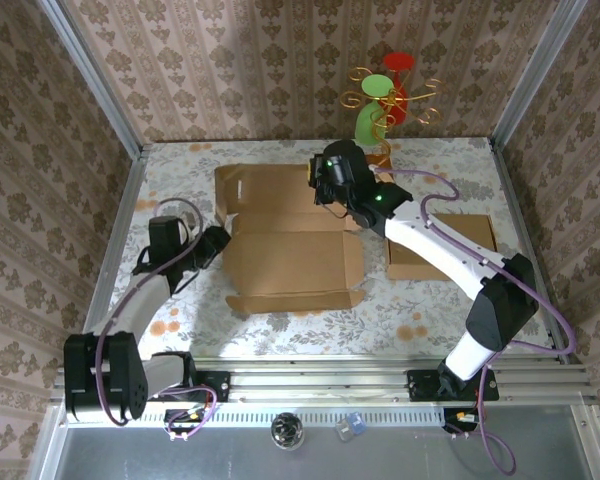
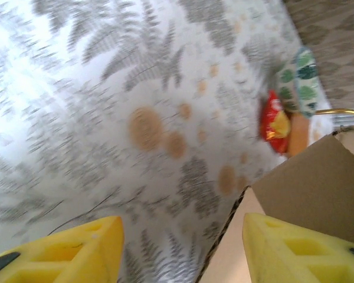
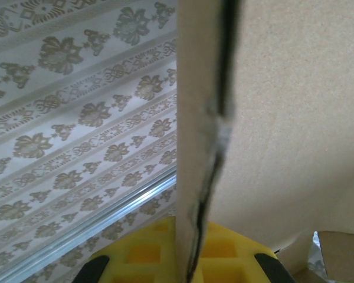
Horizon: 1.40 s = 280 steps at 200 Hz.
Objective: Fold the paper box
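Box (image 1: 290, 255): lies opened out at mid-table, flaps spread toward the far side and a narrow flap along its near edge.
Right gripper (image 1: 323, 188): clamped on the box's far panel; from its wrist, the cardboard edge (image 3: 194, 118) stands upright between the yellow pads (image 3: 141, 253).
Left gripper (image 1: 216, 243): at the box's left edge, jaws wide; a cardboard corner (image 2: 318, 177) sits between the yellow fingers (image 2: 76, 247), close to one and clear of the other. Whether it touches the near one, I cannot tell.
Edges: the box's left edge meets the left gripper; its right edge stops just short of a second sheet (image 1: 475, 232), which lies under the right arm.
Open room: bare table (image 1: 180, 180) left of the box up to the wall, and a strip between the box and the rail (image 1: 320, 375).
Surface: pale cloth with fern and flower print.
Room: patterned walls (image 1: 40, 150) on three sides; a wire ornament (image 1: 385, 95) with green and red discs stands at the far edge.
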Each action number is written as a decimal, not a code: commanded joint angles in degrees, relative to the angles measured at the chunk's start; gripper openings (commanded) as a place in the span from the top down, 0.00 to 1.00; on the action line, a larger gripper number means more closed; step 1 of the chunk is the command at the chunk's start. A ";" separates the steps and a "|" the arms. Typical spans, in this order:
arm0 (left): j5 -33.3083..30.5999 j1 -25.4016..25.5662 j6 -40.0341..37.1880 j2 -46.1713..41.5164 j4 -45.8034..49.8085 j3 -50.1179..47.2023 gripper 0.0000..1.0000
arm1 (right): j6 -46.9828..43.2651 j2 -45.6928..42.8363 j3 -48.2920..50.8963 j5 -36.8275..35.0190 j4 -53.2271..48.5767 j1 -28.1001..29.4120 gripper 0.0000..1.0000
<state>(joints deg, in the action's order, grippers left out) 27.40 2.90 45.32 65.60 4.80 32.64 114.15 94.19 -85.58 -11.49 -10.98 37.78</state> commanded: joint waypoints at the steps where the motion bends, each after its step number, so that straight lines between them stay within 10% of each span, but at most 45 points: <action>1: -6.12 -0.35 -2.05 -4.47 11.19 -3.04 0.43 | -4.28 1.20 1.87 0.08 5.62 0.95 1.00; 89: -12.42 -5.36 -7.83 -13.89 26.29 2.05 0.43 | -7.96 1.49 8.39 -2.47 8.12 4.17 1.00; 280: -8.07 -2.46 -24.62 -3.05 9.23 -0.55 0.56 | -21.75 8.85 27.92 10.30 47.28 0.98 1.00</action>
<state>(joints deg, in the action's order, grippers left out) 18.11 -0.01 23.97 61.91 17.30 33.34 94.37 101.43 -58.98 -2.74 30.83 38.98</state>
